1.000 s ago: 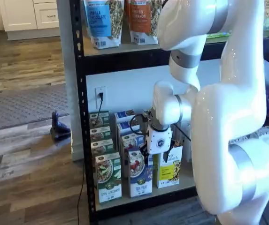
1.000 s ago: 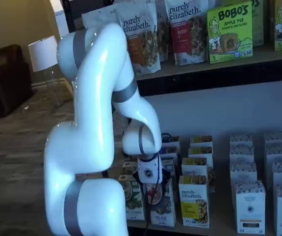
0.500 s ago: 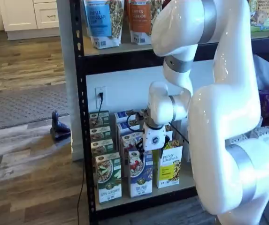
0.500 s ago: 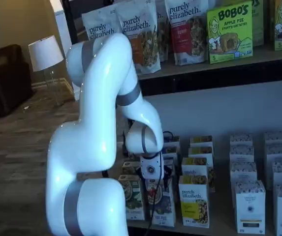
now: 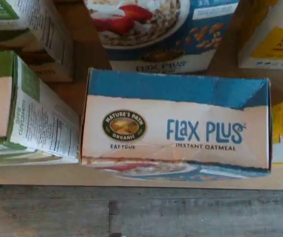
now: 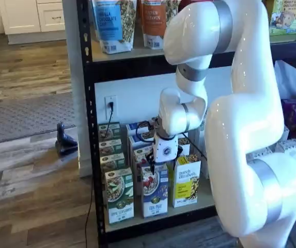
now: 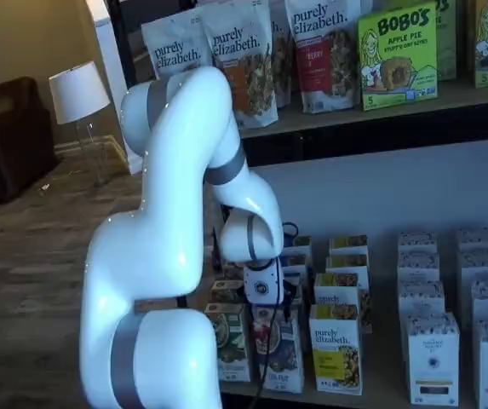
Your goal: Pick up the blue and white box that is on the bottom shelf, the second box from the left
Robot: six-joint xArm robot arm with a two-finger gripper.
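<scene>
The blue box (image 5: 176,129) top reads "Nature's Path Organic", "Eat True", "Flax Plus Instant Oatmeal"; in a shelf view the bags (image 7: 242,60) and yellow box (image 7: 336,345) read "purely elizabeth.", and the green box (image 7: 397,55) "BOBO'S Apple Pie".

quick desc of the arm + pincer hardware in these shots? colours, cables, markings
Glossy white arm with rounded, bulbous links and grey bands at the joints. The pincer has a white body carrying a small round dark logo, with a black cable looping beside it. Its black fingers are too dark and small to make out in both shelf views.
</scene>
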